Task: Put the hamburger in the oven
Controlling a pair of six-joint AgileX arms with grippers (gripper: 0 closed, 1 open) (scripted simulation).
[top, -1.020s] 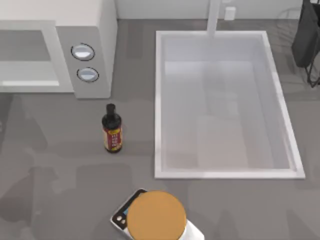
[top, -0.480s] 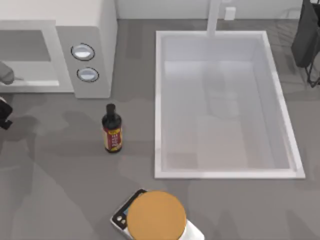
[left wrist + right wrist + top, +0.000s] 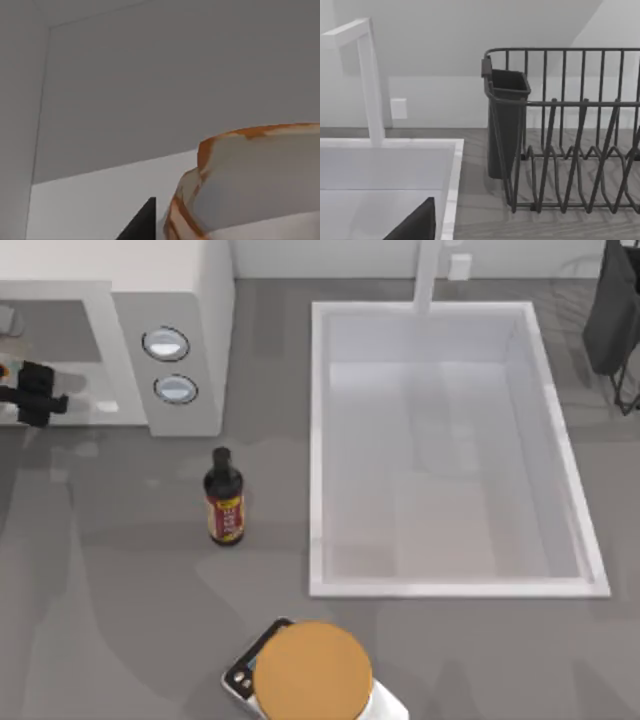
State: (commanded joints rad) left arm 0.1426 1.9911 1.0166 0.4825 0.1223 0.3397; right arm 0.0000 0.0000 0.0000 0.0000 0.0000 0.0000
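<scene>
Top view shows the left end effector at the oven cavity mouth, closed on the hamburger, which should be carried deeper inside and set low on the floor before release.

Sauce bottle stands beside the sink.

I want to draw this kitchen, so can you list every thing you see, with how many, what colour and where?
oven: 1, white, table's far left
dials: 2, silver-rimmed, oven's side panel
hamburger: 1, pale tan with orange, at oven cavity
sauce bottle: 1, dark with red label, in front of oven
sink: 1, white, centre-right
disc: 1, orange-brown, near edge
dish rack: 1, dark, far right
left hand: 1, black, at oven opening
</scene>
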